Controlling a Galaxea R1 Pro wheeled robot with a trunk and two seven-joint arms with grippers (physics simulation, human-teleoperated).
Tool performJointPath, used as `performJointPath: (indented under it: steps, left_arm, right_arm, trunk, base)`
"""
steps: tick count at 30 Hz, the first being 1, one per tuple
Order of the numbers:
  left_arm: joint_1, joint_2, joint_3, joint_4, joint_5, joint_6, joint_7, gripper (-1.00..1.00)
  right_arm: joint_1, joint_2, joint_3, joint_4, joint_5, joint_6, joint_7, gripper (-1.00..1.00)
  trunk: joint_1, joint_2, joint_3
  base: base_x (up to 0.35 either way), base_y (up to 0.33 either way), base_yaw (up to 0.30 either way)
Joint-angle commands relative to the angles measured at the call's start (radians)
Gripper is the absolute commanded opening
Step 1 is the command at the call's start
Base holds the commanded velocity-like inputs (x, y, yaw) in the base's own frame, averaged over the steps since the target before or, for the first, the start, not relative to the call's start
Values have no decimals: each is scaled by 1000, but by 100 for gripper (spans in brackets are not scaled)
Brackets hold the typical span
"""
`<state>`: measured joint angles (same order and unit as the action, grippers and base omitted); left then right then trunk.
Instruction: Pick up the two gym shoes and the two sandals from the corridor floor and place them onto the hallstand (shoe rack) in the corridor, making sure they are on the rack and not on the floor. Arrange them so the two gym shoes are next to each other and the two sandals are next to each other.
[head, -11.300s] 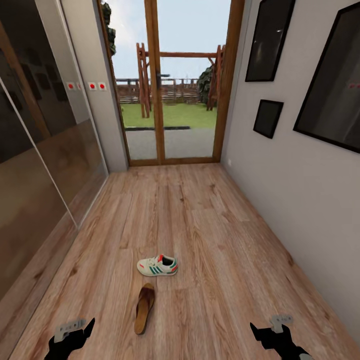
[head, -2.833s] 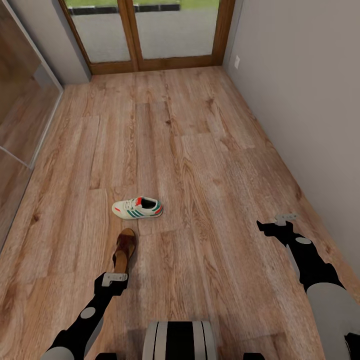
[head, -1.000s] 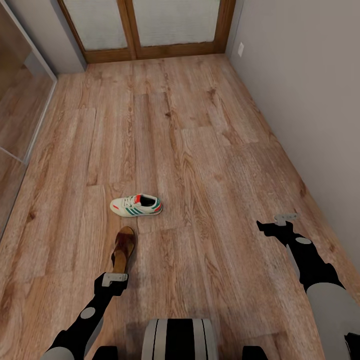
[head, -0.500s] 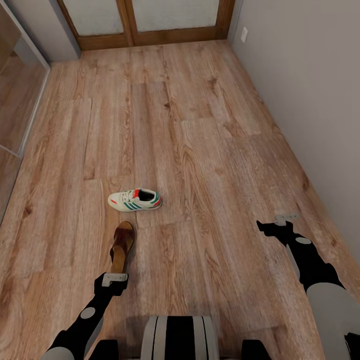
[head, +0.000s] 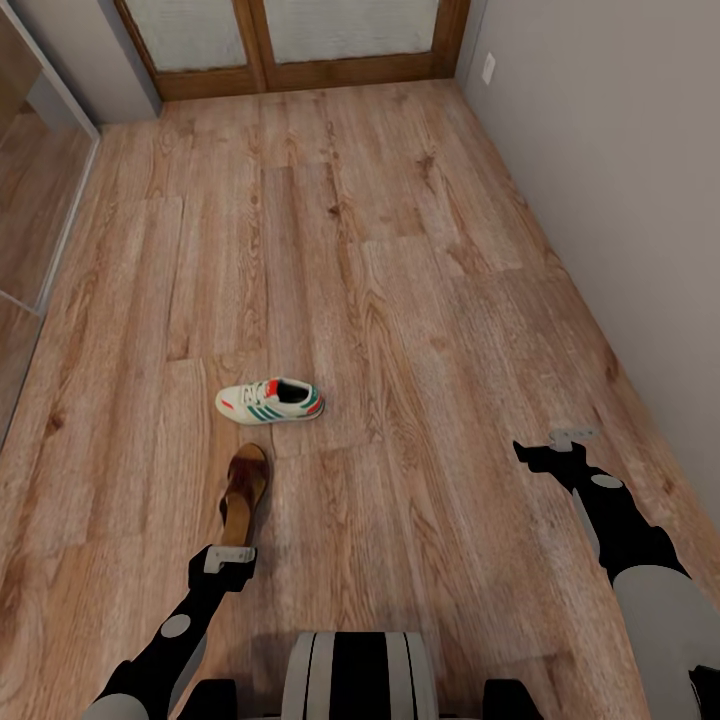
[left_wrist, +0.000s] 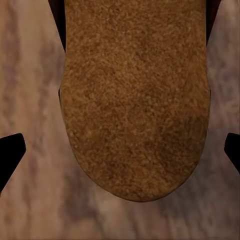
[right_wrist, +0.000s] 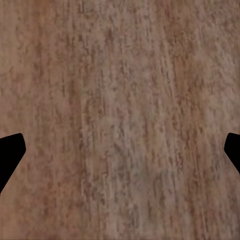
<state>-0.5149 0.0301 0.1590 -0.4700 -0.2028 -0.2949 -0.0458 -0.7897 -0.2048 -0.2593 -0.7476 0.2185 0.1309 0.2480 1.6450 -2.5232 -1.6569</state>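
Observation:
One white gym shoe (head: 270, 400) with green stripes lies on its sole across the corridor floor (head: 420, 300). Just nearer to me lies a brown sandal (head: 245, 490), lengthwise. My left gripper (head: 228, 562) hangs over the sandal's near end. In the left wrist view the sandal's tan heel (left_wrist: 135, 100) sits between the wide-apart fingertips (left_wrist: 10, 155) of the open left gripper (left_wrist: 120, 155). My right gripper (head: 540, 455) hovers to the right, near the wall. It is open (right_wrist: 120, 155) over bare planks, with nothing in it. The hallstand is out of view.
A wood-framed glass door (head: 265, 40) closes the far end. A grey wall (head: 620, 150) runs along the right and a mirrored wardrobe front (head: 30, 200) along the left. My base (head: 360, 675) shows at the near edge.
Over the last second the head camera shifted slightly, so the floor and shoes slid a little in the picture. Since half a second ago nothing has moved; both arms hold their poses.

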Motion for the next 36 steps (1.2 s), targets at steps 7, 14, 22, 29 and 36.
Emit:
performJointPath:
  steps: [7,14,22,29,36]
  left_arm:
    - [-1,-1,8,1,-10,-6,-5,100]
    - [-1,-1,8,0,-11,-6,-5,100]
    - [-1,-1,8,0,-11,-4,-5,-100]
    - [-1,-1,8,-1,-10,-6,-5,-100]
    - [-1,-1,8,-1,-10,-6,-5,-100]
  right_arm:
    - [0,1,-5,-2,10,4,8,100]
    - [0,1,-5,-2,10,4,8,100]
    - [0,1,-5,-2,10,4,8,100]
    - [0,1,-5,-2,10,4,8,100]
    - [0,1,-5,-2,11,4,8,100]
  trunk:
    - [0,0,0]
    - [0,0,0]
    - [0,0,0]
    - [0,0,0]
    - [0,0,0]
  base:
    - [27,0,0]
    - [1,0,0]
    - [0,0,0]
    - [0,0,0]
    - [0,0,0]
